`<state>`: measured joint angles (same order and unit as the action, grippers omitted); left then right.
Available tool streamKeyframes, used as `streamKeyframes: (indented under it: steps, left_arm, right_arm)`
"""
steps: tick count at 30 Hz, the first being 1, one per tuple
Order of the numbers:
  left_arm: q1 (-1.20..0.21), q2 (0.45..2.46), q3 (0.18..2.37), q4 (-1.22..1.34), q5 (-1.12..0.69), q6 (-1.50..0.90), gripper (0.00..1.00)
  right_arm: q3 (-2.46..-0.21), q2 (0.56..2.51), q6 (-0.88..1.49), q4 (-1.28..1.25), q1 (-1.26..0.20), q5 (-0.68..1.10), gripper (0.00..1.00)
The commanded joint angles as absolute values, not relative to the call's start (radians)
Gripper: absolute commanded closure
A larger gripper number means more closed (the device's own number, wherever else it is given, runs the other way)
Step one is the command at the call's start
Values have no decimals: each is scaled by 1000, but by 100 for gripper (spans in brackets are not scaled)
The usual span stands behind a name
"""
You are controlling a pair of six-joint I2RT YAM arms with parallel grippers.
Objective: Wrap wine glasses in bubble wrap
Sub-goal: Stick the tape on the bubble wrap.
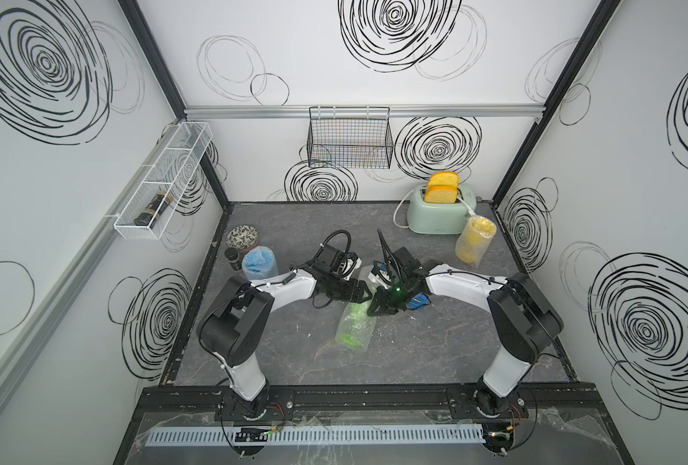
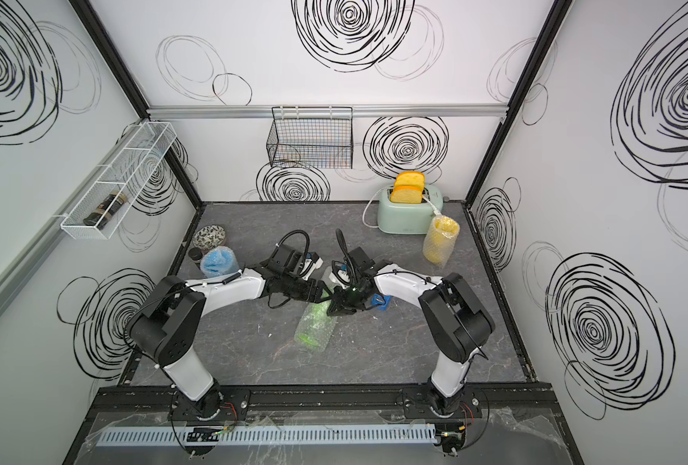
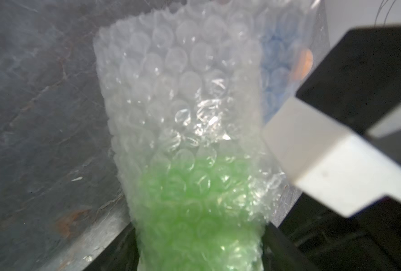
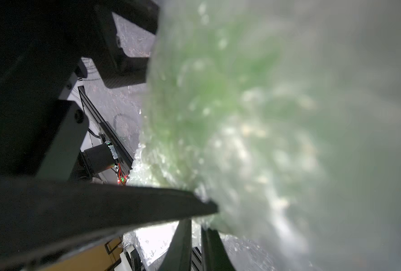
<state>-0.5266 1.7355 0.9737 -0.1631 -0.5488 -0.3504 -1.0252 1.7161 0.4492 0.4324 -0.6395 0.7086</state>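
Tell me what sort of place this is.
Probably a robot test cell dressed as a kitchen counter: two white-and-black robot arms bolted to a black front rail, scribble-patterned white panel walls, and a mint-green toaster on a grey marble-look tabletop.

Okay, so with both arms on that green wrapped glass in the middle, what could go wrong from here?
The right gripper seems to have its jaws on bubble wrap alone, so a pull might loosen the roll around the green goblet. The left gripper sits very close; the two could collide. The blue tape dispenser alongside could get knocked.
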Motion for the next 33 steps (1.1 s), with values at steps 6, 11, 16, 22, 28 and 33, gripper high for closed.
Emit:
streamKeyframes:
  steps: [6,11,16,22,28,33]
  left_arm:
    - [-547,1779,959,-265,-503,-329,22]
    - [-547,1782,960,-268,-503,-329,22]
    - [-548,1786,962,-267,-507,-327,22]
    - [-548,1787,963,-266,-519,-329,22]
    - [-542,1782,961,-264,-527,-334,22]
    - [-537,1781,959,-258,-552,-342,22]
  right_arm:
    - [-957,1662,460,385,-616,706,83]
    - [-964,1728,486,314,-623,729,87]
    - [-969,1789,490,281,-613,706,88]
    - [-991,1807,461,317,-578,666,84]
    - [-903,1655,454,322,-536,671,61]
    - [-851,1612,491,208,-523,715,49]
